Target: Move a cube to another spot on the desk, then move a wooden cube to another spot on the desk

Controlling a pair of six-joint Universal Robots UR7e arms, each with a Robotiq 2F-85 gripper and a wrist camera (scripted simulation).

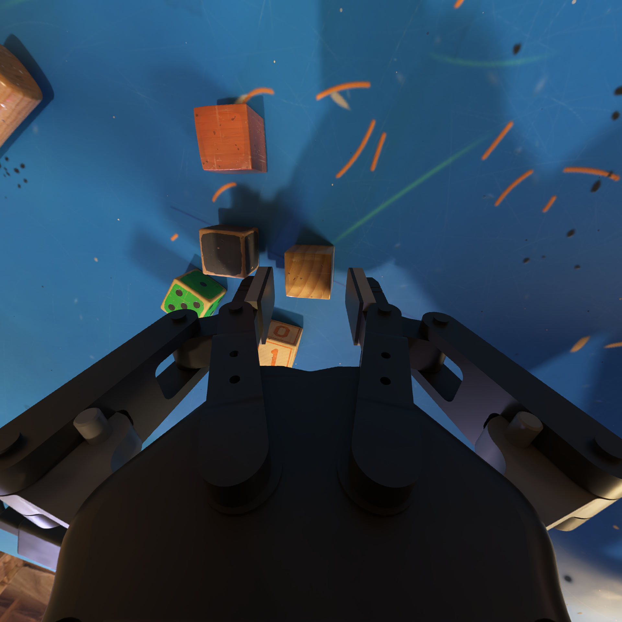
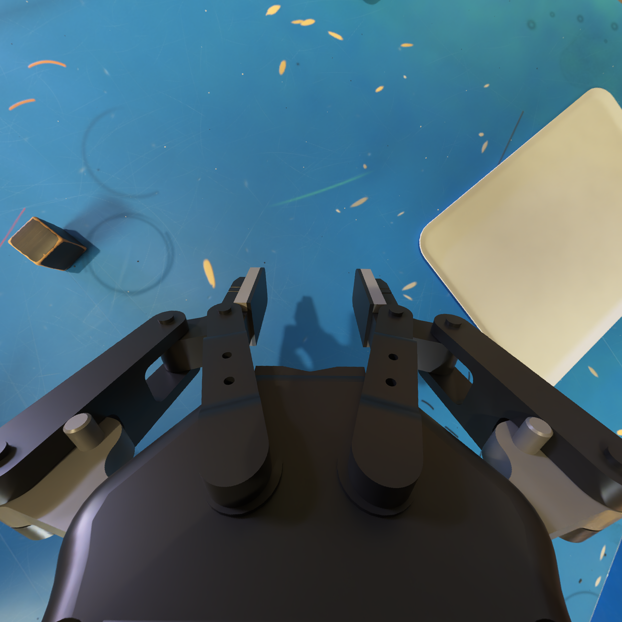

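My left gripper (image 1: 309, 286) hangs spread over the blue desk (image 1: 437, 235), a plain wooden cube (image 1: 309, 272) between its fingertips, beside a black cube (image 1: 229, 250), green die (image 1: 193, 294) and orange cube (image 1: 230, 138). My right gripper (image 2: 309, 289) is spread and empty, a black cube (image 2: 47, 243) far left, a cream tray (image 2: 531, 242) right.

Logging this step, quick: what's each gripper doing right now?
Left gripper: open, holding nothing, above the plain wooden cube.
Right gripper: open, empty, over bare blue desk.

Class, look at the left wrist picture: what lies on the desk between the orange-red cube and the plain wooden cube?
Only bare blue desk in shadow lies between the orange-red cube and the plain wooden cube; the left wrist view shows it.
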